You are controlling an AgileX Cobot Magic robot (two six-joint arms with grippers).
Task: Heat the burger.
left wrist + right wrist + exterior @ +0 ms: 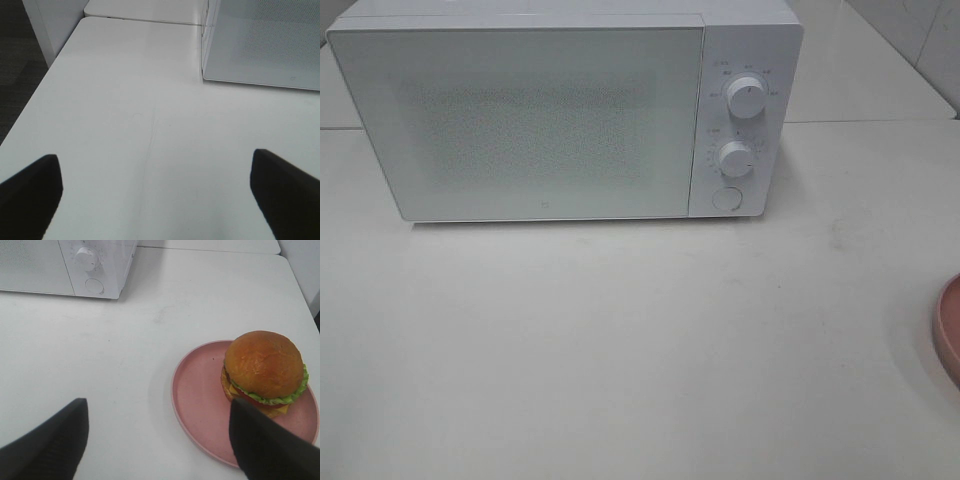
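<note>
The burger (264, 371) has a golden-brown bun and a green lettuce edge. It sits on a round pink plate (200, 400) in the right wrist view; only the plate's rim (948, 328) shows at the right edge of the high view. The white microwave (560, 110) stands at the back with its door shut; it also shows in the left wrist view (265, 45) and the right wrist view (65, 265). My right gripper (160, 440) is open, short of the plate. My left gripper (160, 192) is open and empty over bare table. Neither gripper shows in the high view.
The microwave has two dials (748, 98) (735, 158) and a round door button (726, 198) on its right panel. The white table's (620, 350) left edge (45, 85) drops to dark floor (20, 65). A second table (140, 10) abuts behind.
</note>
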